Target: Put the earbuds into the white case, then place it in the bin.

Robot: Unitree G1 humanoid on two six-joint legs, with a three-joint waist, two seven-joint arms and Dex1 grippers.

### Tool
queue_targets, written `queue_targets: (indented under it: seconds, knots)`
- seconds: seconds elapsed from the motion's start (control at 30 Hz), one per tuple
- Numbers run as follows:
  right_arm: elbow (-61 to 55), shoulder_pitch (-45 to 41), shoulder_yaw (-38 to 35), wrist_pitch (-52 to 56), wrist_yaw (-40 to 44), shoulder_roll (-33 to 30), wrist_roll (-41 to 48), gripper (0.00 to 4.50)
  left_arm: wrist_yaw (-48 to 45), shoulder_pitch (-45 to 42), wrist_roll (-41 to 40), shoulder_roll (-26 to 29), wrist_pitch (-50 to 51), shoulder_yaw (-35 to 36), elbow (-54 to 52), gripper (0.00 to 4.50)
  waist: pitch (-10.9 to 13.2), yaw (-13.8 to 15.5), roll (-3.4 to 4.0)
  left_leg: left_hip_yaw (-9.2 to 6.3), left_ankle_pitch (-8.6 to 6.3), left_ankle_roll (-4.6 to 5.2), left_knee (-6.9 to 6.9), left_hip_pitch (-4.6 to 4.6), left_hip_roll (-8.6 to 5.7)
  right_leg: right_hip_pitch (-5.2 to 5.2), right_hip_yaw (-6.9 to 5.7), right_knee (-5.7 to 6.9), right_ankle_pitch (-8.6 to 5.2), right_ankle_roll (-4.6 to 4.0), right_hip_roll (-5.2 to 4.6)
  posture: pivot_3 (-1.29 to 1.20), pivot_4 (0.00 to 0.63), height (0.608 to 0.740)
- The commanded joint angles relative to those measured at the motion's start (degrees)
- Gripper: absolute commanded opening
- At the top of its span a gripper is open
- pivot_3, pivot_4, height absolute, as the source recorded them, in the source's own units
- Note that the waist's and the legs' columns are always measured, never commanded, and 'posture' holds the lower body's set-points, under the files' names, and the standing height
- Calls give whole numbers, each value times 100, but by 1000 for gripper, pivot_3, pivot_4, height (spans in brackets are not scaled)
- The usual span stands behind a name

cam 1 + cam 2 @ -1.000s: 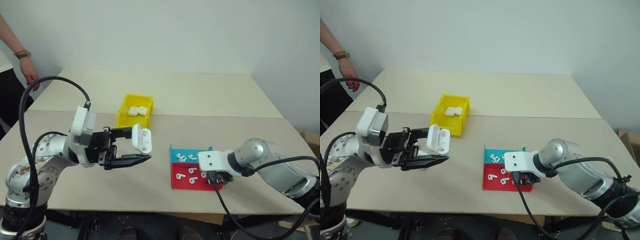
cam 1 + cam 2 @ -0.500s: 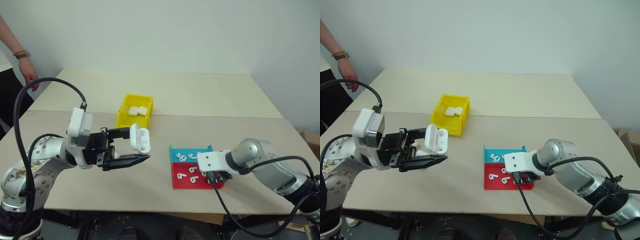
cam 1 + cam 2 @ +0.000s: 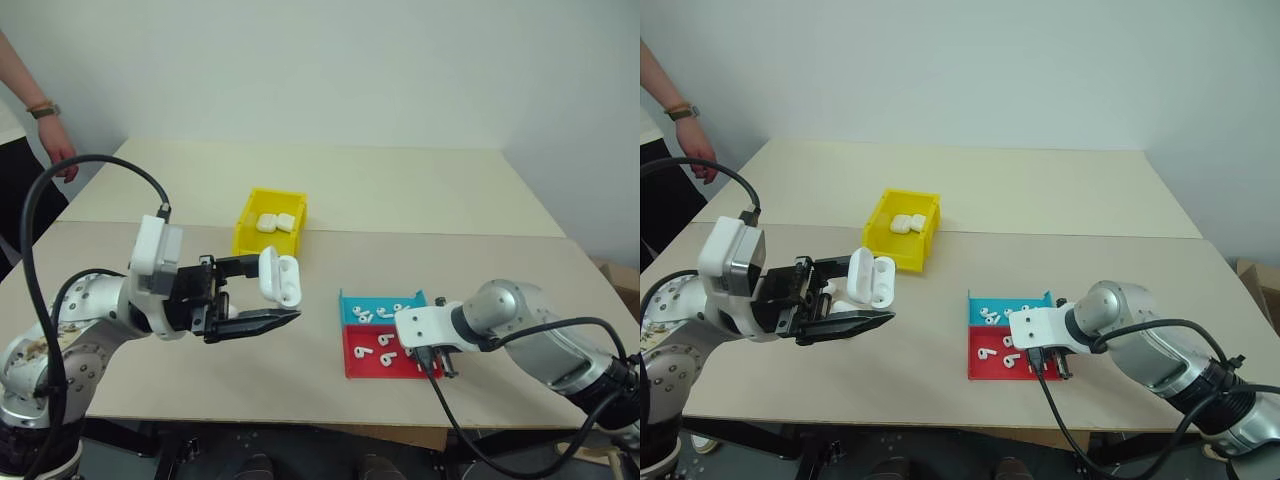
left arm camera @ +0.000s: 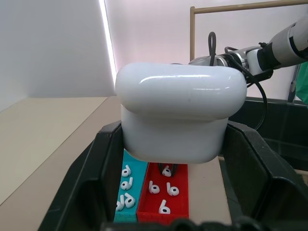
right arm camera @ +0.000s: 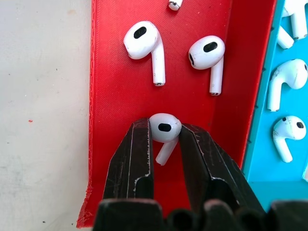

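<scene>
The left gripper is at the centre left of the left eye view, pointing sideways toward the middle of the table. Its fingers are clamped on the case, which is held above the table with its lid flipped open. In the left wrist view the case sits between the two black fingers, touching both.

The right gripper is at the lower right of the left eye view, angled down into the red tray. In the right wrist view its fingers are closed on one earbud, pinching the bud's head from both sides, with the stem pointing back between the fingers. The bud lies on the red tray's floor as far as can be told. Two more earbuds lie in the red tray just beyond it, apart from the fingers.

The teal tray touches the red tray on its far side and holds several earbuds too.

The bin stands near the centre of the left eye view, beyond the left gripper, with two closed cases inside it.

A person's hand and forearm show at the upper left edge, beside the table's far corner.
</scene>
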Motion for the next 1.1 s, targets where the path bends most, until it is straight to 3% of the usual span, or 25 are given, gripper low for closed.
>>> queue_targets:
  seconds: [0.03, 0.23, 0.37, 0.53, 0.8, 1.1]
  knots:
    - [-192, 104, -297, 270, 81, 2, 161, 627, 29, -85, -128, 77, -81, 95, -126, 2781, 0, 1, 0, 0, 0, 0, 0, 0, 0, 0, 0, 0, 0, 0, 0, 0, 150, 740]
    - [-660, 250, -1896, 1339, 159, 203, 1669, 627, -20, -273, -223, 9, -40, -34, 74, 2781, 1, 6, -1, -1, 0, 0, 0, -5, -1, -3, 0, 0, 0, 0, 0, 0, 150, 740]
    - [-731, 531, -3873, 1477, -455, 1288, 3095, 627, -21, -601, -352, -138, 32, -172, 321, 2781, 1, 13, -1, -9, 0, 0, 0, -2, -1, 6, -5, -4, 0, 0, 2, 0, 150, 740]
    - [-942, 396, -4953, 1834, -1266, 2187, 4493, 627, -156, -922, -446, -258, 59, -320, 630, 2781, 2, 11, 0, -17, 0, 0, -1, -6, -2, 12, -11, -9, 1, 1, 1, 0, 150, 740]
    - [-733, -507, -5377, 2188, -2519, 2972, 6674, 627, -286, -1239, -402, -425, 203, -543, 1080, 2781, 3, -31, 2, -21, 0, 0, -4, -4, -1, 10, -11, -7, 1, 1, 4, 0, 150, 740]
    - [-830, -1007, -4377, 1803, -3112, 3223, 6778, 627, -495, -1489, -141, -687, 87, -834, 1304, 2781, 5, -30, 5, -22, 0, 0, -7, -13, -1, 3, -12, -9, 1, 1, 4, 0, 150, 740]
